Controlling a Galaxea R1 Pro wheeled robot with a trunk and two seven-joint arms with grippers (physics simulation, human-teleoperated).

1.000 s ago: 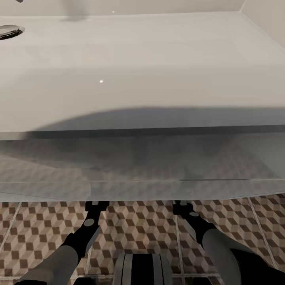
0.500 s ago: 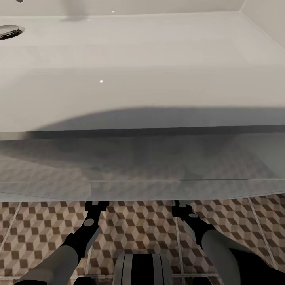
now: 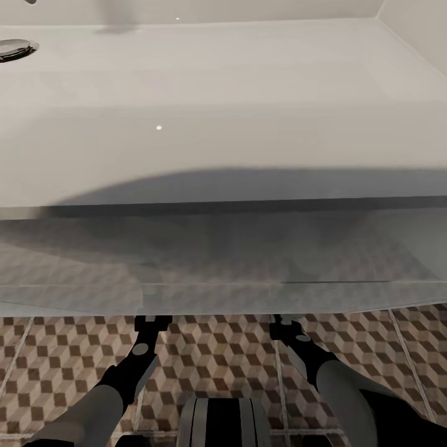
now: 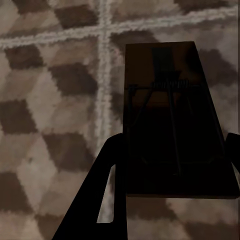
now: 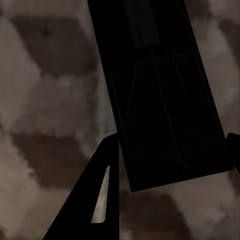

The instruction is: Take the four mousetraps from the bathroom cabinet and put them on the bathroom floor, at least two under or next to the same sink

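In the left wrist view a brown mousetrap (image 4: 165, 65) with a wire spring lies between the fingers of my left gripper (image 4: 175, 145), just over the cube-patterned bathroom floor (image 4: 45, 125). My right gripper (image 5: 172, 145) is shut on a second, shadowed mousetrap (image 5: 150, 60) above the same floor (image 5: 50, 100). From the head view both arms (image 3: 133, 366) (image 3: 323, 366) reach under the front edge of the white sink (image 3: 223, 93), which hides the grippers. The cabinet is out of view.
The sink's chrome drain (image 3: 15, 48) sits at the far left of the basin. The vanity body (image 3: 223, 292) under the basin hangs over the floor tiles (image 3: 217, 354). My base (image 3: 223, 422) stands close in front of it.
The right forearm has shifted very slightly. The left arm, both traps' hidden position under the sink and the camera look the same.
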